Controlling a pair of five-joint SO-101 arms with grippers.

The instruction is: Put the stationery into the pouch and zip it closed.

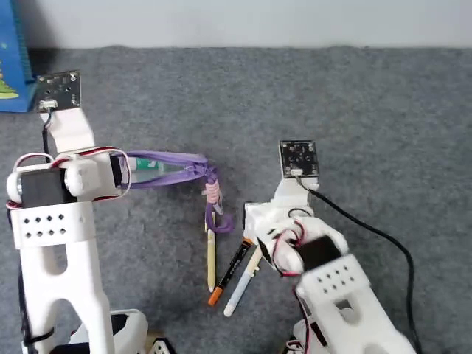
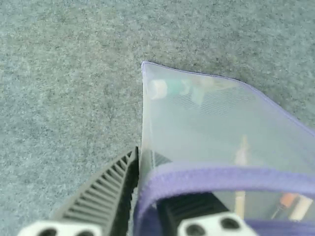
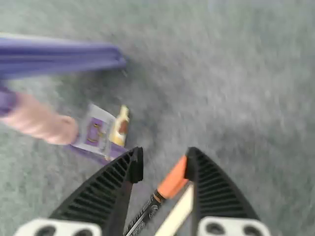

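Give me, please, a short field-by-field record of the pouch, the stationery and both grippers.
pouch: translucent, purple trim, gripped at one edge
black pen: on carpet, outside pouch
pencil: on carpet, beside black pen
white pen: on carpet, beside black pen
left gripper: fingers shut on pouch
right gripper: fingers open, either side of black pen's orange end

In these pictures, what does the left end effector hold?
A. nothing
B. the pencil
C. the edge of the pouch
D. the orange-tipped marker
C: in the left wrist view the left end effector is closed on the purple-trimmed edge of the pouch, while the pencil and the orange-tipped marker lie on the table.
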